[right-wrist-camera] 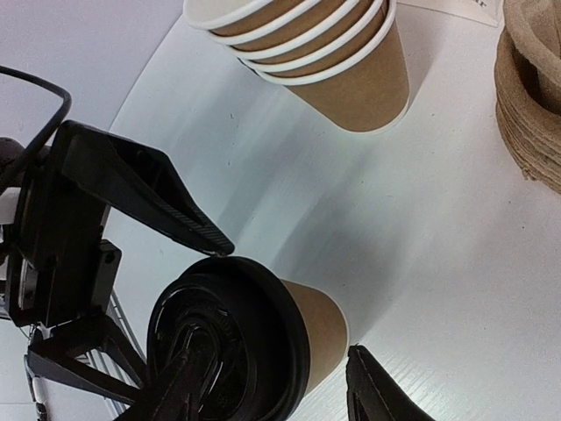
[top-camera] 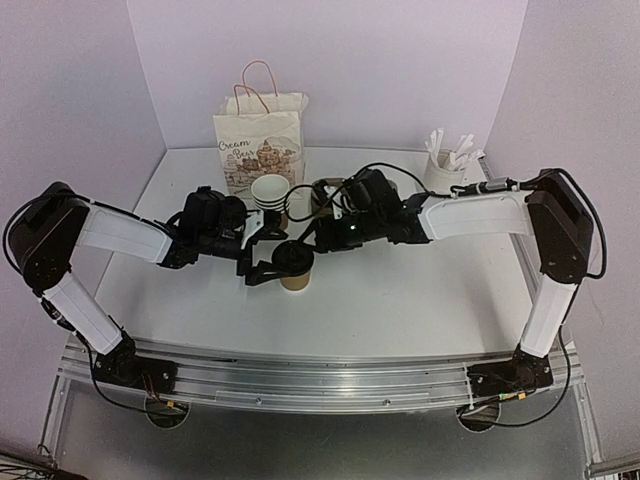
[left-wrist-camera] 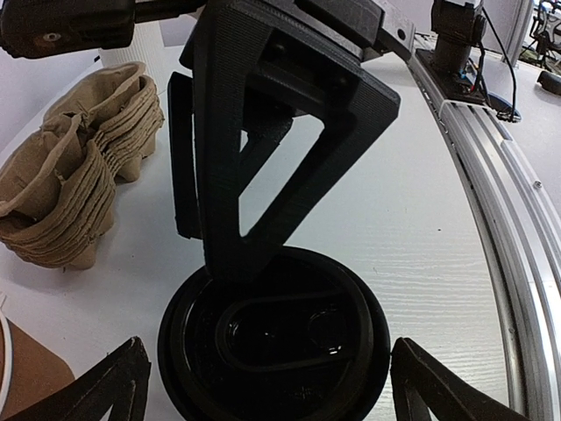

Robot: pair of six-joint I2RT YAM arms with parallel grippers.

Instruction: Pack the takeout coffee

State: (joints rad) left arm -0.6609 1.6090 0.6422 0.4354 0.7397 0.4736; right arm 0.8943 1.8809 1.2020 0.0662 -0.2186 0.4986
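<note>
The takeout coffee (top-camera: 295, 266), a brown paper cup with a black lid, stands upright on the table between both arms. My left gripper (top-camera: 270, 264) is open, its fingertips (left-wrist-camera: 118, 386) level with the lid (left-wrist-camera: 273, 338), one on each side; the right one is almost at the rim. My right gripper (top-camera: 303, 244) is open and reaches down over the cup (right-wrist-camera: 320, 329). One right finger (right-wrist-camera: 188, 386) rests on the lid's top. The other (right-wrist-camera: 377, 390) hangs beside the cup wall, apart from it.
A stack of lidless brown cups (top-camera: 270, 192) stands just behind the coffee, with a printed paper bag (top-camera: 258, 140) behind that. A stack of pulp cup carriers (left-wrist-camera: 79, 184) lies beside the cups. A white pot of stirrers (top-camera: 445, 160) stands at the back right.
</note>
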